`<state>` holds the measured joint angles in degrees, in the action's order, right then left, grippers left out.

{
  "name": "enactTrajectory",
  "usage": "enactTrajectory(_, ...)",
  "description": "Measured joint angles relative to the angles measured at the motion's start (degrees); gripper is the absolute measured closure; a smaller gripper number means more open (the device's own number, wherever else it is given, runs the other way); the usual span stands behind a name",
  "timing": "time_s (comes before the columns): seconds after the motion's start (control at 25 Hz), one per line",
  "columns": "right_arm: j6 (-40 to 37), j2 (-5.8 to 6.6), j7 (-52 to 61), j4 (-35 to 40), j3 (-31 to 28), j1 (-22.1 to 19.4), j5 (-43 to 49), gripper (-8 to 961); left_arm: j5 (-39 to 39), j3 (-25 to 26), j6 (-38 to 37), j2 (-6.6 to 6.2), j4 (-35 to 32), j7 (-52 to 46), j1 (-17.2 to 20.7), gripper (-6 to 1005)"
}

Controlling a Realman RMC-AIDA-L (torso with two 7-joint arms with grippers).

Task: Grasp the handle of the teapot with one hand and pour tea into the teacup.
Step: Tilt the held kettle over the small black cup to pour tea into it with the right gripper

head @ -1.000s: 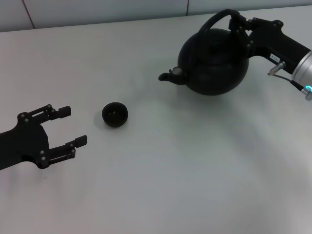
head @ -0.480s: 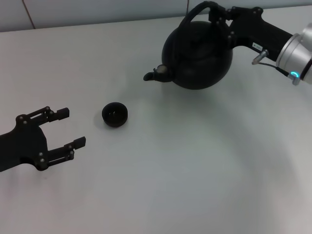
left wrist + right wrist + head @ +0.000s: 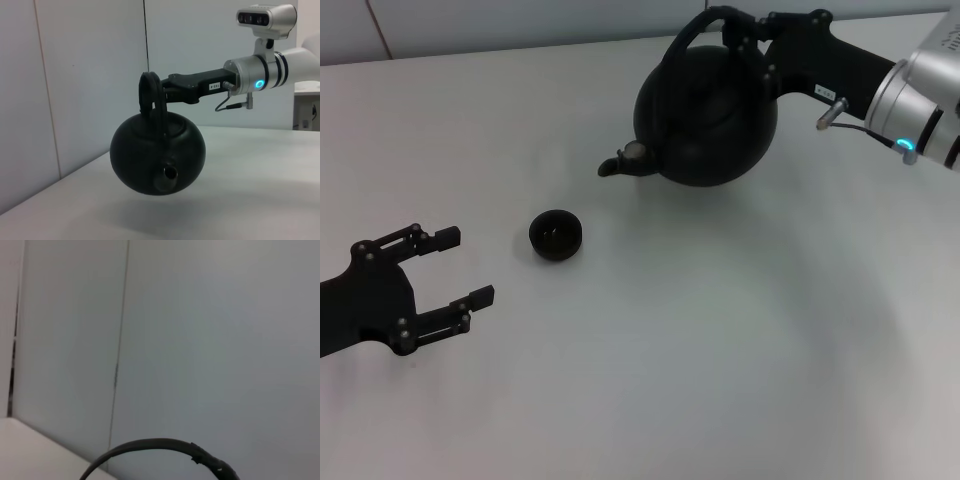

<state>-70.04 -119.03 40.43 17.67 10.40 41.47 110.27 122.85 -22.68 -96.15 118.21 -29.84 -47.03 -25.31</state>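
Right tool grips handle, teapot lifted beyond teacup

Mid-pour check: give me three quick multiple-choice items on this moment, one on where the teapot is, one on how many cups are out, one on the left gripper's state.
1. Where is the teapot?
A. Resting on the table
B. Lifted off the table by its handle
C. Lying on its side

2. How many teacups are on the table?
A. One
B. Two
C. Three

3. What state is the left gripper in?
A. Shut on the teacup
B. Shut on nothing
C. Open, holding nothing

Answers: 1 B, the left wrist view shows the right gripper clamped on the handle with table visible beneath the pot. 2 A, a single black cup shows in the head view. 3 C, its fingers are spread apart beside the cup.
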Motion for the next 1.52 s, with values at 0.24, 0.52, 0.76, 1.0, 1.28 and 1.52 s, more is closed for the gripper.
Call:
enactTrajectory(0.24, 0.78, -0.09, -0.03, -0.22, 1.0, 0.68, 0.06, 843, 0.08, 0.0, -0.02, 0.0, -0.04, 0.07, 0.0, 247)
enactTrajectory(0.52, 2.25, -0.2, -0.18, -0.37, 4.06, 1.79, -0.06, 844, 0.12, 0.0, -0.01, 0.0, -0.05, 0.1, -0.01, 247)
enactTrajectory(0.76, 3.62, -0.31, -0.31, -0.48, 5.96, 2.74, -0.06, 844, 0.11, 0.01, 0.0, 0.0, -0.05, 0.08, -0.01, 247)
enactTrajectory(1.0, 4.35, -0.33, -0.46, -0.08, 7.45, 3.59, -0.06, 844, 0.12, 0.01, 0.0, -0.03, -0.05, 0.0, -0.01, 247)
enactTrajectory(1.28, 5.18, -0.33, -0.55, 0.65, 9.61, 4.09, -0.06, 844, 0.11, 0.0, 0.16, -0.04, -0.05, -0.17, -0.01, 247)
enactTrajectory(1.52, 5.18, -0.33, -0.58, 1.35, 9.93, 4.58, 0.0, 844, 0.11, 0.01, 0.48, 0.0, -0.05, -0.24, -0.01, 247)
